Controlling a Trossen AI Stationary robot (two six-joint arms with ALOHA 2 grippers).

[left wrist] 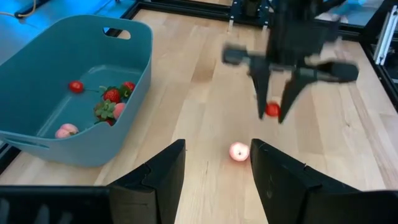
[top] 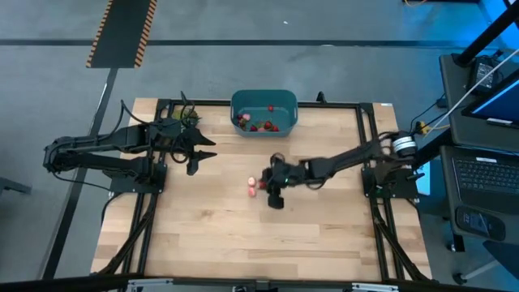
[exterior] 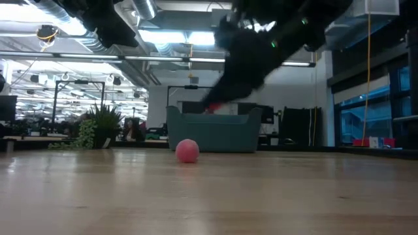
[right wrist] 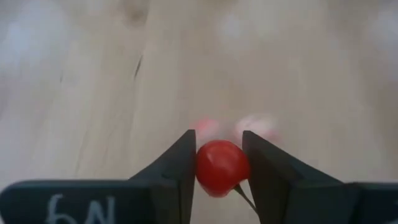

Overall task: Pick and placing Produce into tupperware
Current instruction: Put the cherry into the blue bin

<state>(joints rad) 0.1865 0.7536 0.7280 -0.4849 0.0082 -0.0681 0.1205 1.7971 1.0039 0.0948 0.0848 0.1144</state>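
- Pinching a small red piece (right wrist: 221,167) between its two fingers, your right gripper (top: 265,182) hung over the middle of the table (top: 324,235).
- Your left gripper (left wrist: 214,171) waited with its fingers part open, near the tub (top: 263,111).
- Another pink piece (left wrist: 239,151) lay loose on the wood just beside the right gripper.
- You could have lost the round piece if you swung fast; it looked slippery.
- A hard squeeze might have squashed it.

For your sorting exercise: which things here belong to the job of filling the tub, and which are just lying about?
Job: red piece held in right gripper; pink piece on table; teal tub; strawberries inside.
Lying about: leafy bunch; left gripper waits, open.
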